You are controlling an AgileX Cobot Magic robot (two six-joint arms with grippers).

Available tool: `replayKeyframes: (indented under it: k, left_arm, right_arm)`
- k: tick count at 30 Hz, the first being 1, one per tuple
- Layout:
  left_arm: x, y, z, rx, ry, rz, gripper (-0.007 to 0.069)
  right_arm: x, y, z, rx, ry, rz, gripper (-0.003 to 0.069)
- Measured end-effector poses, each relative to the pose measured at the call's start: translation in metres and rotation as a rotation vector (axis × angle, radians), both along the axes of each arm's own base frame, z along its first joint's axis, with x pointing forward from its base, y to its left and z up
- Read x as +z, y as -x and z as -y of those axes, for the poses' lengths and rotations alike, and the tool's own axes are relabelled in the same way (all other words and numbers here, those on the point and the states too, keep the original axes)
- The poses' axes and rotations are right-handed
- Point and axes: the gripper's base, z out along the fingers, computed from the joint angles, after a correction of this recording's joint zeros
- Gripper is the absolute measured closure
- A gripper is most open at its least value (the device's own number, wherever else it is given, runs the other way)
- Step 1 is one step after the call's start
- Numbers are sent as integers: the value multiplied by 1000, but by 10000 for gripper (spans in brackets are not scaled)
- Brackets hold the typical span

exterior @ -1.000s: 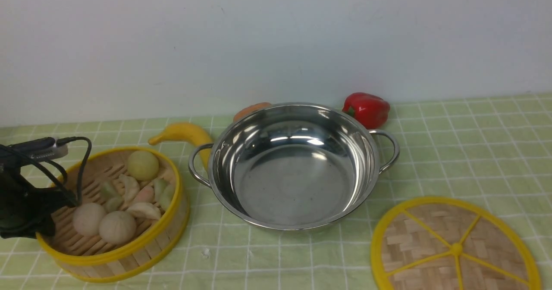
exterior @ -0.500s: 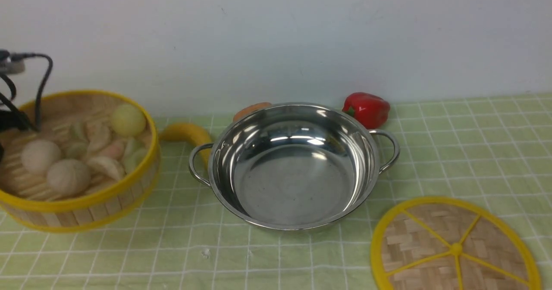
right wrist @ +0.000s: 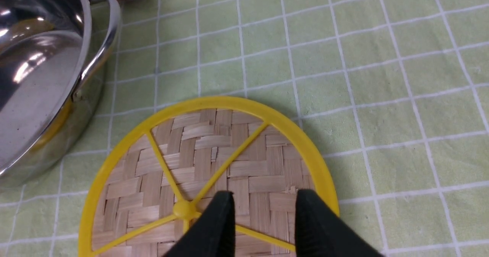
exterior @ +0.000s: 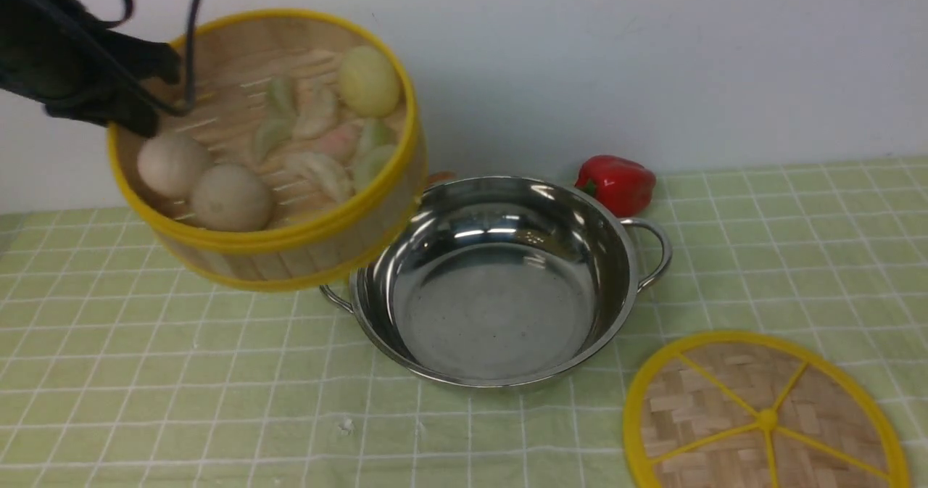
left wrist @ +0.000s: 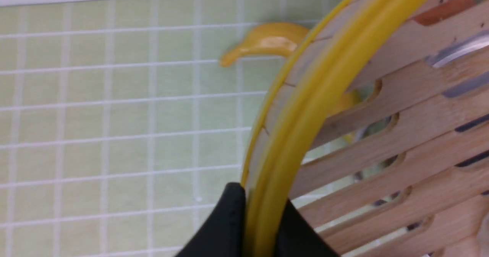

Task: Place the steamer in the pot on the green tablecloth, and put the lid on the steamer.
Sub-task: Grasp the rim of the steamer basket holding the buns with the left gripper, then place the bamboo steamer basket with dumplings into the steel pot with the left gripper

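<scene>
Surface: one green tablecloth (exterior: 797,256), a white wall (exterior: 652,53) behind it.
Front: one pot (exterior: 609,270), with one lid (exterior: 725,401) flat on the cloth at its right. One red pepper (exterior: 616,183). One steamer (exterior: 304,245), three round buns (exterior: 230,198) inside, hangs tilted over the pot's left handle.
Left wrist: we see the left gripper (left wrist: 263,230) pinching the steamer's rim. One banana (left wrist: 267,43) is half hidden.
Right wrist: right gripper (right wrist: 263,219) spread, empty, above the lid.
Change: a second ago the steamer sat on the cloth.

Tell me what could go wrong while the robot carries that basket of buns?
1. The left fingers pinch only one edge of the round bamboo steamer basket with yellow rims, which hangs tilted, so the round pale buns might roll out.
2. It may bump the rim of the wide shiny steel pot when lowered.
</scene>
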Motion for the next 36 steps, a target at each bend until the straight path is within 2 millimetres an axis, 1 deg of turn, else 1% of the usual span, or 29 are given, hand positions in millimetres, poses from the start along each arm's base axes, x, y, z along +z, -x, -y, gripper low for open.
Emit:
replayKeyframes:
  k: [1,4,5,6,8,9,10,11,12,13,15,21,23,24,32,36]
  left_arm:
    - [-14,-10,26,-63,2,-20,592]
    - [-35,-25,60,-128,4,-10,592]
    - [-34,-26,60,-126,5,-5,592]
    - [-45,-32,73,-141,11,-3,592]
    - [-58,-40,88,-158,16,5,592]
    - [-70,-45,97,-170,18,-3,592]
    - [-70,-45,99,-172,18,0,592]
    - [-85,-51,110,-191,17,-10,592]
    - [-86,-51,111,-193,17,-10,592]
    - [-102,-56,121,-208,15,-28,592]
    - [-117,-60,129,-222,11,-45,592]
    - [-155,-69,146,-246,5,-77,592]
    - [-160,-71,147,-245,5,-72,592]
    - [-166,-73,148,-245,5,-69,592]
    - [-181,-76,149,-241,2,-89,580]
    - [-185,-76,149,-233,10,-100,533]
  right_arm:
    - [0,0,0,0,0,-4,417]
    - [-1,1,0,1,0,-10,417]
    - [-1,1,0,1,0,-10,417]
    - [-1,1,0,1,0,-14,417]
    - [-1,1,0,2,0,-18,417]
    - [-1,1,0,2,0,-18,417]
    - [-1,1,0,2,0,-18,417]
    - [-1,1,0,2,0,-20,417]
    - [-1,1,0,2,0,-20,417]
    - [-1,1,0,2,0,-21,417]
    - [-1,1,0,2,0,-21,417]
    - [-1,1,0,2,0,-22,417]
    - [-1,1,0,2,0,-22,417]
    - [-1,1,0,2,0,-22,417]
    - [-2,2,0,3,0,-33,417]
    - [-3,3,0,4,1,-40,417]
